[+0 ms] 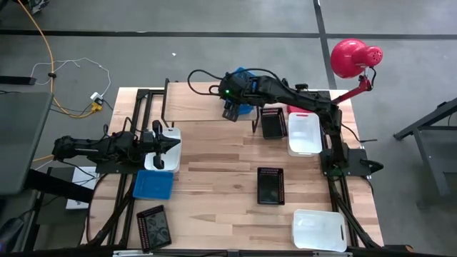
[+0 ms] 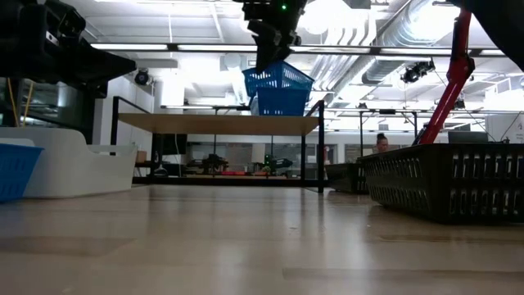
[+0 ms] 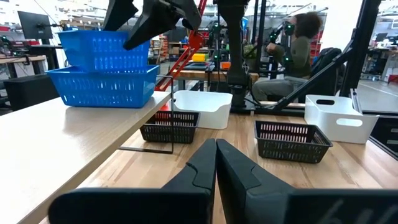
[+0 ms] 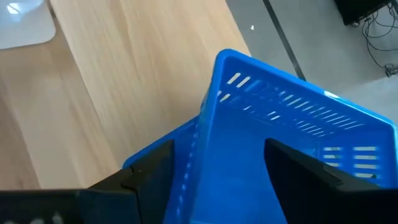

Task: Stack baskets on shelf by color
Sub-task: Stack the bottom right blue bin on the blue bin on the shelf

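Two blue baskets are stacked on the shelf. The upper one sits tilted in the lower one. My right gripper hangs open over the upper basket, slanting down, one finger inside it and one outside its side wall. My left gripper is shut and level at the table's left, above a white basket, touching nothing. Other baskets lie on the table: a blue one, black ones and white ones. My right gripper stands astride the upper blue basket's side wall, coming from above at a slant. A strip of the lower basket shows between the outer finger and the wall. Whether either finger touches the basket I cannot tell.
A red lamp stands at the far right corner, its arm rising beside the right arm's base. The shelf top left of the blue stack is bare. A person sits beyond the table's right side.
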### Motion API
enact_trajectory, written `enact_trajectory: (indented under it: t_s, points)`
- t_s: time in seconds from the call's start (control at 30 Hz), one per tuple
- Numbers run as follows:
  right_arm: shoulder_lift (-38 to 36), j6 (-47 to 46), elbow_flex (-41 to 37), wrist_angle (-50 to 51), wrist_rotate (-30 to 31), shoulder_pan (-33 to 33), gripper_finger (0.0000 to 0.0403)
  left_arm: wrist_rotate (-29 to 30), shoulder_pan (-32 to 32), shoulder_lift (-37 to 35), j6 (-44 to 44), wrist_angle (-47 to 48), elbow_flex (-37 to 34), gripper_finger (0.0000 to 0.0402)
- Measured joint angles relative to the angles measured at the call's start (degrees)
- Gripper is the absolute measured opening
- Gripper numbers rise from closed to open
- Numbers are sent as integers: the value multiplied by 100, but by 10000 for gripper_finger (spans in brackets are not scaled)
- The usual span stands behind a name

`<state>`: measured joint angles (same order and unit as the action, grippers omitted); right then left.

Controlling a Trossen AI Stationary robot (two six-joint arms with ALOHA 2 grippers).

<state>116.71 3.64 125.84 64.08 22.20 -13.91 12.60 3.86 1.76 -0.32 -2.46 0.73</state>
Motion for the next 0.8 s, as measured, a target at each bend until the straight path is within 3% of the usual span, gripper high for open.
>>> enact_trajectory:
  t_s: [0.17, 0.43, 0.67, 0.8]
  points:
    - [-2, 40, 0, 0, -28, -11, 201, 0, 0, 0, -4, 0, -2, 1]
    - [-2, 491, 0, -11, 28, 7, 19, 0, 0, 0, -4, 0, 0, 1]
    - [-2, 956, 392, 220, 433, 142, 5, 0, 1, 0, -5, 1, -2, 1]
    - [-23, 1685, 811, 657, 372, 343, 4, 0, 2, 0, -4, 0, 1, 1]
